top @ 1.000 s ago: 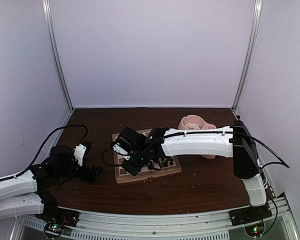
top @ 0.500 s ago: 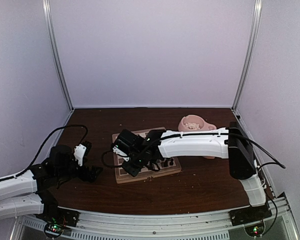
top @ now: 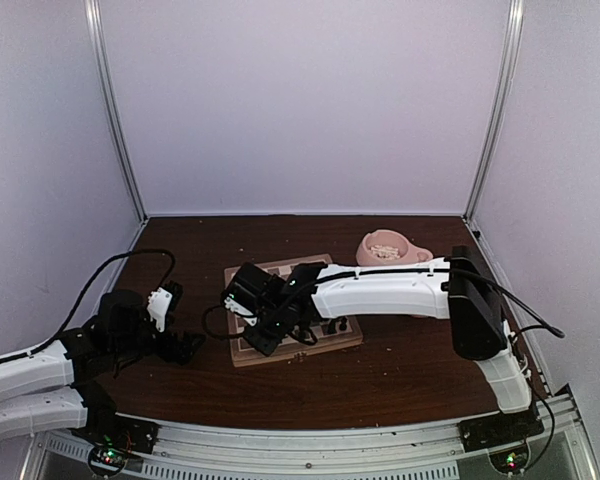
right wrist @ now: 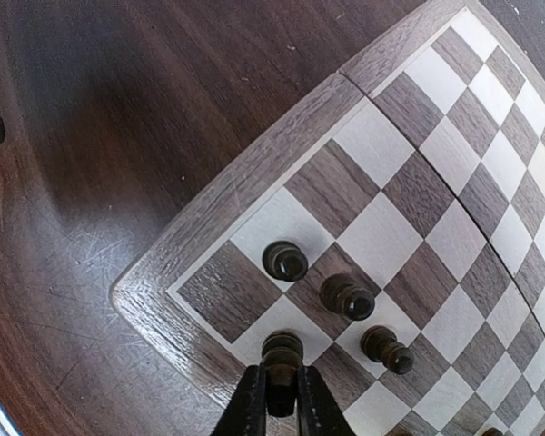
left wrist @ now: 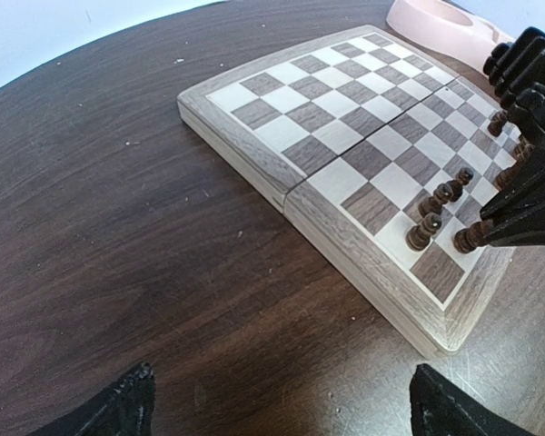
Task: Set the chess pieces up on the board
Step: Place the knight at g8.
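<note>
Right gripper [right wrist: 282, 389] is clamped on a small dark brown turned wooden chess piece [right wrist: 282, 348], pinched from above. The piece is upright over a cream square in the edge row of the square wooden chessboard with cream and brown checks [right wrist: 254, 163], next to the board's corner square. I can't tell if its base is fully down.

My call for this step: get the base flat and centred in the square before letting go. Part the fingers only slightly, then lift straight up. Three more dark turned pieces [right wrist: 347, 296] stand one row further in on the board, so any sideways drift risks clipping them.

Left gripper [left wrist: 277, 413] is spread wide and empty, over the dark wood tabletop [left wrist: 118, 227] off the board's left side. I'd leave it parked there.
</note>
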`<control>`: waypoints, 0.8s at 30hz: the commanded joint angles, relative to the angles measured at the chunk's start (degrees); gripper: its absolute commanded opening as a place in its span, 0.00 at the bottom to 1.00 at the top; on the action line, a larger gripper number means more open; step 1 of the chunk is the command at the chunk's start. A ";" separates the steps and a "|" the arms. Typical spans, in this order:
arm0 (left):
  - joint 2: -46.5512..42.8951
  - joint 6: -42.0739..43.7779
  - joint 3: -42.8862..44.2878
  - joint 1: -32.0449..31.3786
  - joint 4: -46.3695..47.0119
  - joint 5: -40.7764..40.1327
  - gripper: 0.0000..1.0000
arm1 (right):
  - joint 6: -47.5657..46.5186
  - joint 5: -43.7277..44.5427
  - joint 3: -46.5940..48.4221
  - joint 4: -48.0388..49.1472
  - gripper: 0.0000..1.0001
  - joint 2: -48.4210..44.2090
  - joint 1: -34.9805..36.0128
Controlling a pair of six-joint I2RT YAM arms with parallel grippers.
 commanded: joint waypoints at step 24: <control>-0.81 -0.28 0.88 -0.22 2.20 0.43 0.97 | -5.92 13.42 -6.06 -2.54 0.36 -19.12 -0.44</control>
